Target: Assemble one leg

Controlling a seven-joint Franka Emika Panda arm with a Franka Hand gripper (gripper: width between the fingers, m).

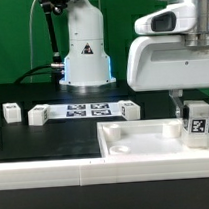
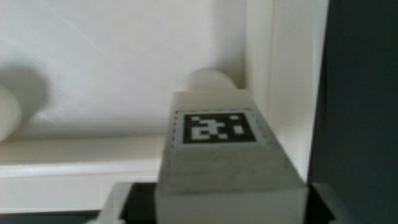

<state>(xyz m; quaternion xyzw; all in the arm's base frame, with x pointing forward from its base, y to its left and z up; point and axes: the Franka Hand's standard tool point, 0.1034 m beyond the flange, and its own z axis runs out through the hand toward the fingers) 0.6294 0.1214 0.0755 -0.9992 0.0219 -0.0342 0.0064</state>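
- On the black table (image 1: 54, 136), the robot base (image 1: 86, 53) stands at the back centre. The white arm (image 1: 170, 58) fills the upper part of the exterior view's right.
- Large flat white panel (image 1: 145, 148) lies at the front, running off the exterior view's right edge. Bare table is open to its left and behind it.
- Marker board (image 1: 90, 109) lies flat in front of the base, well apart from the panel.
- Gripper (image 1: 191, 102) hangs over the panel's end at the exterior view's right. Its jaws are closed onto the leg (image 1: 198, 124), with dark fingers (image 2: 128, 205) flanking the block on both sides in the wrist view.
- The leg's long axis is vertical, and it is upright rather than tilted. Its tag faces the exterior camera. It is above the panel near the front corner at the exterior view's right, just beside a raised corner socket (image 1: 172, 129).
- Cannot tell whether the leg's lower end touches the panel.
- Wrist view only: the leg (image 2: 217, 150) runs lengthwise away from the camera to a rounded far tip. A tag shows on the face it sees, with white panel floor (image 2: 107, 60) beneath. The panel's edge wall is just beside the leg, with a black strip of table (image 2: 365, 80) past it, so there is little room on that side. A round shape at the picture's border may be a socket, but it is blurred.
- Exterior view only: three loose white blocks sit in a row with the marker board. The left block (image 1: 11, 113) and second block (image 1: 38, 116) are on the exterior view's left, and the third block (image 1: 130, 109) is on its right. All are apart from the panel.
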